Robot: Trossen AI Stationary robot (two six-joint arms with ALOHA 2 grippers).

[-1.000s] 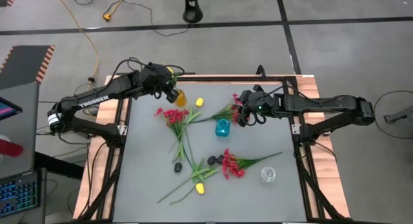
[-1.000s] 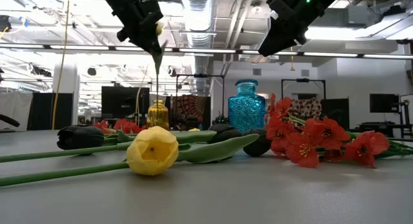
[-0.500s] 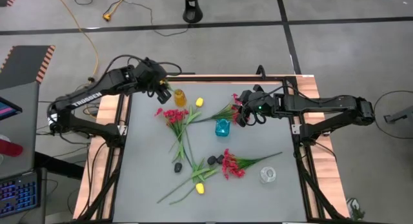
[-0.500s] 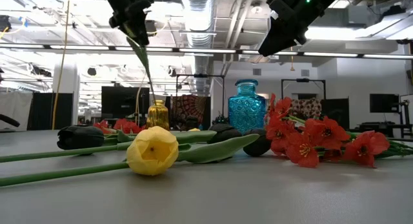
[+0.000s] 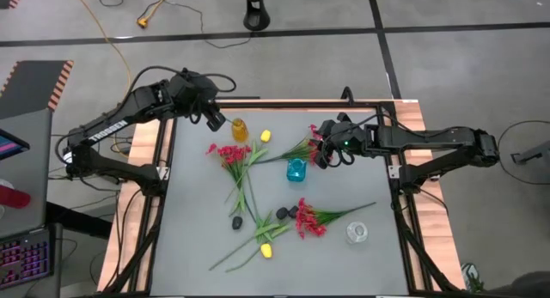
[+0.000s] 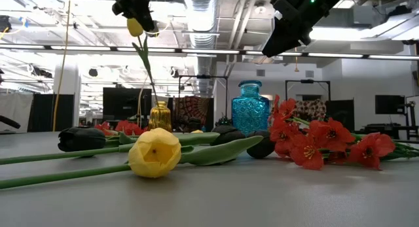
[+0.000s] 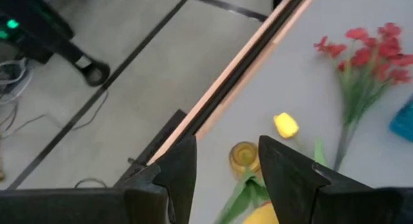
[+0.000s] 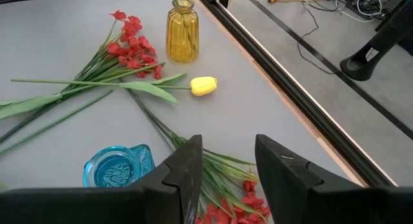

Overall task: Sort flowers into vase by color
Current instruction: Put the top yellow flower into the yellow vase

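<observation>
standing in the yellow vase near the worktop's far left corner, one yellow tulip leaned left, its bloom just under the left hand, whose fingers were spread. the right hand hovered over the far end of a red spray beside the blue vase, fingers apart and holding nothing. by my reading the sorting had barely begun: two more yellow tulips, black tulips and the red sprays lay loose, while the blue vase and clear vase looked empty.
</observation>
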